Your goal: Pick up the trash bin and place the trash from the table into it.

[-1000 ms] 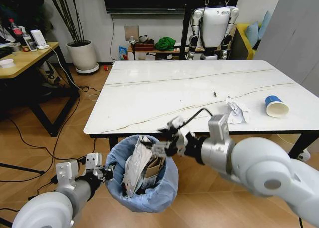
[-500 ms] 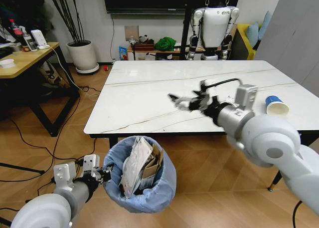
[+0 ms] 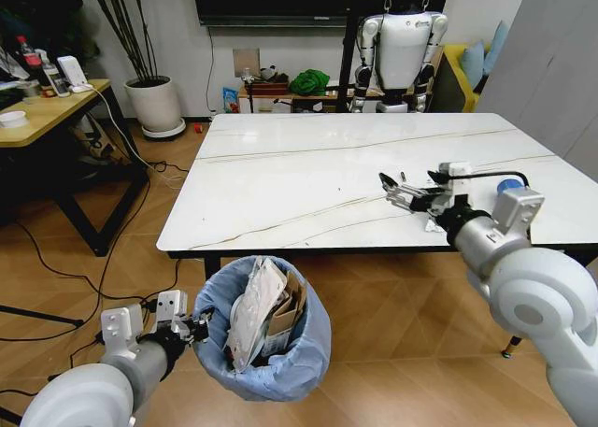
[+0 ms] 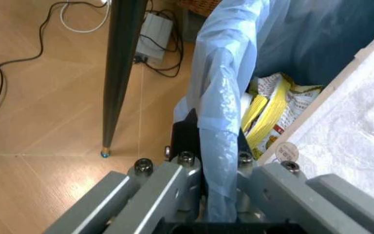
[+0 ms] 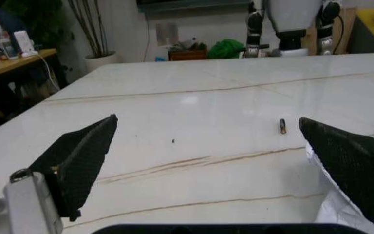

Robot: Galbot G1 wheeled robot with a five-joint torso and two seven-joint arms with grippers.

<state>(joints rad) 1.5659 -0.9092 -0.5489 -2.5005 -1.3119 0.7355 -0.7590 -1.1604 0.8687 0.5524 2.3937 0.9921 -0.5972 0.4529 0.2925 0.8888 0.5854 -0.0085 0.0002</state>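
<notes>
Paper [image 3: 439, 223] just beside spread right claw [image 3: 408, 191] (above table [image 3: 280, 165])

In the head view the table [image 3: 308, 165] fills the centre. The trash bin [image 3: 266, 338] sits below its near edge, lower centre, with trash [image 3: 266, 310] inside. At lower left the left gripper [image 3: 192, 326] touches the bin's rim. At right the right gripper [image 3: 406, 193] hangs over the table, beside crumpled paper [image 3: 436, 225]; a cup [image 3: 509, 185] lies further right.

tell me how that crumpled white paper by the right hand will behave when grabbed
The paper looks thin and creased, so it is probably very light and will squash between the fingers. It lies loose on the smooth table, so a nudge from the open right hand may slide it rather than lift it.
</notes>
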